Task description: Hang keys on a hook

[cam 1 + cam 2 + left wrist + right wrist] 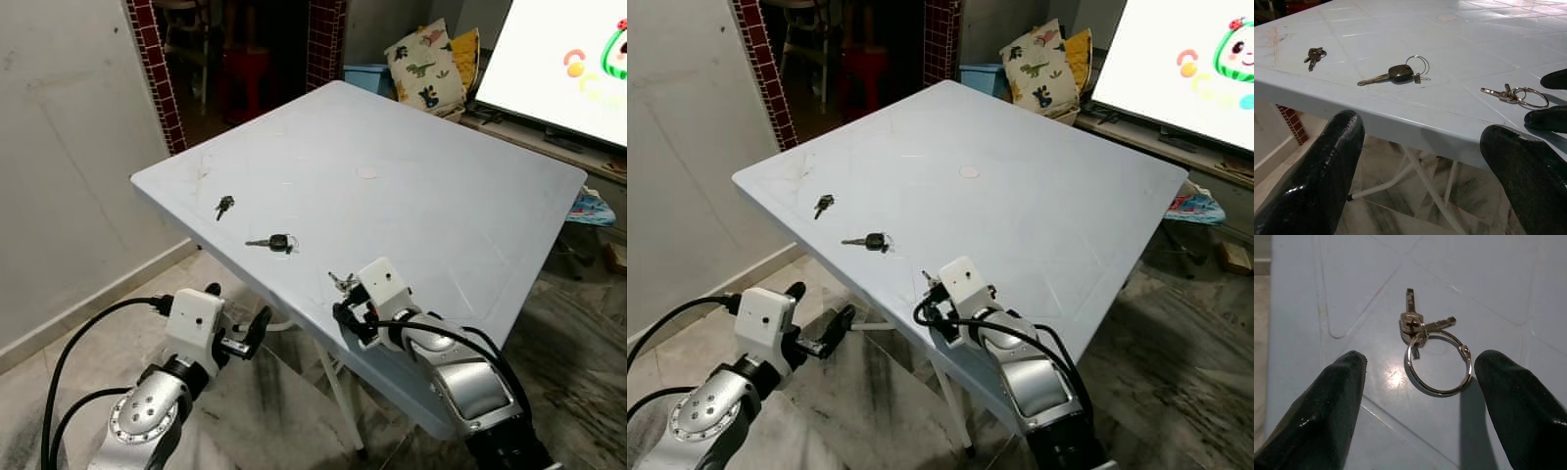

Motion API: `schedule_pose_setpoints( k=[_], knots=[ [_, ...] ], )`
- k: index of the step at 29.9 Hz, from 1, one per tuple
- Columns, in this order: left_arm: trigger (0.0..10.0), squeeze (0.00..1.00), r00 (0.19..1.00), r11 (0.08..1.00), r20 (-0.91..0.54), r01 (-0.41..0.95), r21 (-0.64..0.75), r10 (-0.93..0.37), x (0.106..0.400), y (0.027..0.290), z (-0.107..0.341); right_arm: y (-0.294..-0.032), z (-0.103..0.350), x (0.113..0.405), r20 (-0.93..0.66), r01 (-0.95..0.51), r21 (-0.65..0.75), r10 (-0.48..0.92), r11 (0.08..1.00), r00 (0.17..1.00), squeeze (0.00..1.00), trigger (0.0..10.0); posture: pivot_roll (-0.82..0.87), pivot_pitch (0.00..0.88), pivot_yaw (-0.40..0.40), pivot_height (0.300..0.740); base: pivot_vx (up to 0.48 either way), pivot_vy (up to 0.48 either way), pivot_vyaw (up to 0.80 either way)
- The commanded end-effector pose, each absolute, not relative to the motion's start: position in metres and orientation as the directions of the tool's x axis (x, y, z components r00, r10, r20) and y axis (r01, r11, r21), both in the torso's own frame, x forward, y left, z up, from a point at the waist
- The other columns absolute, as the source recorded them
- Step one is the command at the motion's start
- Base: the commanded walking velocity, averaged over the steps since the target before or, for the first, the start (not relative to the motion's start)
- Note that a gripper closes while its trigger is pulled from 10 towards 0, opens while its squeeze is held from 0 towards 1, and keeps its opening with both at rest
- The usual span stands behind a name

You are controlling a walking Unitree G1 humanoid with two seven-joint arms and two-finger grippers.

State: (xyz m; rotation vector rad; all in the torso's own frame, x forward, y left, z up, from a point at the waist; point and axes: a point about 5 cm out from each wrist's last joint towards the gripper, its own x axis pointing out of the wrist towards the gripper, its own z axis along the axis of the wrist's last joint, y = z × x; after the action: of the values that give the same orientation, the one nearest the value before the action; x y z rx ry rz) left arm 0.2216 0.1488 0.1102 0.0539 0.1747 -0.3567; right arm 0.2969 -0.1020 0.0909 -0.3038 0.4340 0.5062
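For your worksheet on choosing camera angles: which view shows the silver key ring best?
The right wrist view: the silver key ring lies close between the open right gripper. The left wrist view shows it smaller, the eye views tiny.

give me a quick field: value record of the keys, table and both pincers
table: pale blue folding table
nearest keys: silver keys on a ring, lying flat near the table edge
middle key: black-headed key with a ring
far keys: small dark bunch
right pincer: open, fingers either side of the ring, not gripping
left pincer: open, in front of the table edge, holding nothing
hook: cannot tell where it is
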Motion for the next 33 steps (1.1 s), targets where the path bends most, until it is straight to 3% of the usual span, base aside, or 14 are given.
schedule_pose_setpoints(
  k=[1,3,4,5,6,15,16,18,19,33],
  knots=[
    [10.0,0.0,0.923,0.935,-0.177,0.353,0.03,-0.343,0.22,0.149,0.113,-0.103,0.089,0.298,-0.481,-0.517,-0.16,0.391,0.841,0.785,0.0,10.0,0.09,0.032,-0.028,0.74,0.0,0.0,0.0],
    [10.0,0.0,0.922,0.935,-0.178,0.355,0.031,-0.344,0.22,0.149,0.113,-0.102,0.088,0.298,-0.484,-0.526,-0.151,0.401,0.837,0.777,0.0,10.0,0.1,0.033,-0.027,0.74,0.0,0.0,0.0],
    [10.0,0.0,0.921,0.934,-0.179,0.356,0.031,-0.345,0.22,0.149,0.113,-0.101,0.087,0.297,-0.484,-0.524,-0.145,0.402,0.839,0.777,0.0,2.8,0.1,0.033,-0.026,0.74,0.0,0.0,0.0],
    [10.0,0.0,0.921,0.934,-0.179,0.356,0.031,-0.345,0.219,0.149,0.113,-0.101,0.087,0.297,-0.484,-0.52,-0.142,0.399,0.842,0.779,0.0,2.8,0.1,0.033,-0.028,0.74,0.0,0.0,0.0],
    [10.0,0.0,0.921,0.934,-0.18,0.357,0.031,-0.346,0.219,0.148,0.113,-0.1,0.086,0.297,-0.488,-0.522,-0.134,0.402,0.842,0.775,0.0,0.0,0.1,0.033,-0.028,0.74,0.0,0.0,0.0],
    [10.0,0.0,0.919,0.932,-0.183,0.36,0.033,-0.348,0.218,0.149,0.112,-0.099,0.079,0.295,-0.506,-0.523,-0.104,0.408,0.846,0.76,0.0,0.0,0.11,0.03,-0.03,0.74,0.0,0.0,0.0],
    [10.0,0.0,0.918,0.932,-0.184,0.362,0.034,-0.35,0.218,0.149,0.112,-0.098,0.078,0.296,-0.508,-0.521,-0.091,0.41,0.849,0.757,0.0,0.6,0.11,0.028,-0.029,0.74,0.0,0.0,0.0],
    [10.0,0.0,0.918,0.931,-0.184,0.364,0.034,-0.352,0.218,0.149,0.112,-0.098,0.077,0.296,-0.51,-0.521,-0.086,0.411,0.849,0.755,0.0,0.5,0.11,0.028,-0.029,0.74,0.0,0.0,0.0],
    [10.0,0.0,0.917,0.93,-0.184,0.365,0.035,-0.353,0.218,0.148,0.112,-0.098,0.075,0.296,-0.518,-0.518,-0.078,0.41,0.852,0.751,0.0,0.0,0.11,0.026,-0.029,0.74,0.0,0.0,0.0],
    [10.0,0.0,0.917,0.929,-0.183,0.367,0.04,-0.354,0.219,0.149,0.113,-0.095,0.07,0.296,-0.541,-0.513,-0.028,0.419,0.858,0.73,0.0,0.0,0.11,0.03,-0.024,0.74,0.0,0.0,0.0]
  ],
)
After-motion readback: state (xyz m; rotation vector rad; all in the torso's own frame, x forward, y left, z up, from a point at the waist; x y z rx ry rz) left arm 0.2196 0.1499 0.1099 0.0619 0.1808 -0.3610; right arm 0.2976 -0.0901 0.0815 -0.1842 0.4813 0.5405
